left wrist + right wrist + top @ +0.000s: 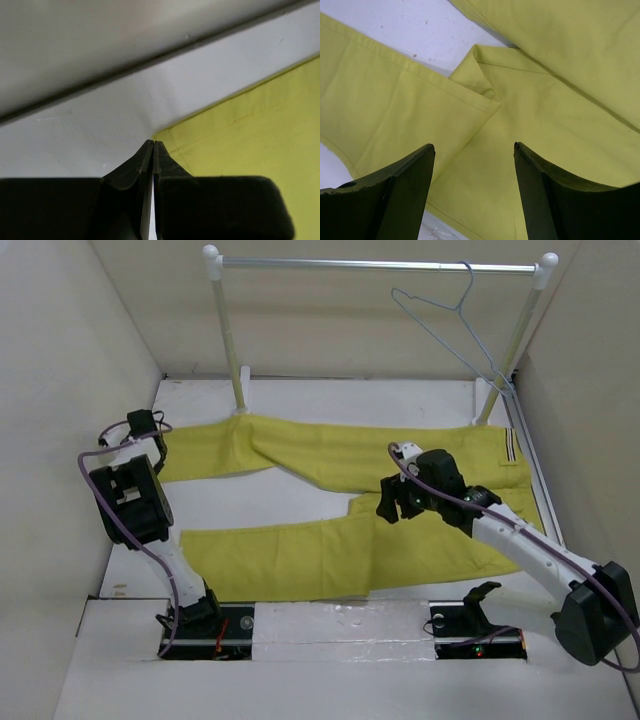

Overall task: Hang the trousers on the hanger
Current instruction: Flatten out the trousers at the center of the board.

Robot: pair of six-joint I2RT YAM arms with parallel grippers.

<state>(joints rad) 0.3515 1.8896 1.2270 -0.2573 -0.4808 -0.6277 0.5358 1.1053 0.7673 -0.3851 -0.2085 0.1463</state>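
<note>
One trousers (260, 150) hem corner, at closed left hand (152, 144) tips

The left gripper (152, 145) fills the bottom of the left wrist view, its two black fingers (127, 175) pressed together so that only a hairline slit shows between them and the tips meet in a single point. That point sits right at the corner of a leg of the mustard-yellow trousers (250, 145), whose hem edge and stitch line run down behind the right-hand finger, though whether any cloth is pinched cannot be told. The cloth lies flat on the white table (75, 145), and beyond it a dark seam slants across where the pale wall (100, 35) begins.
</note>
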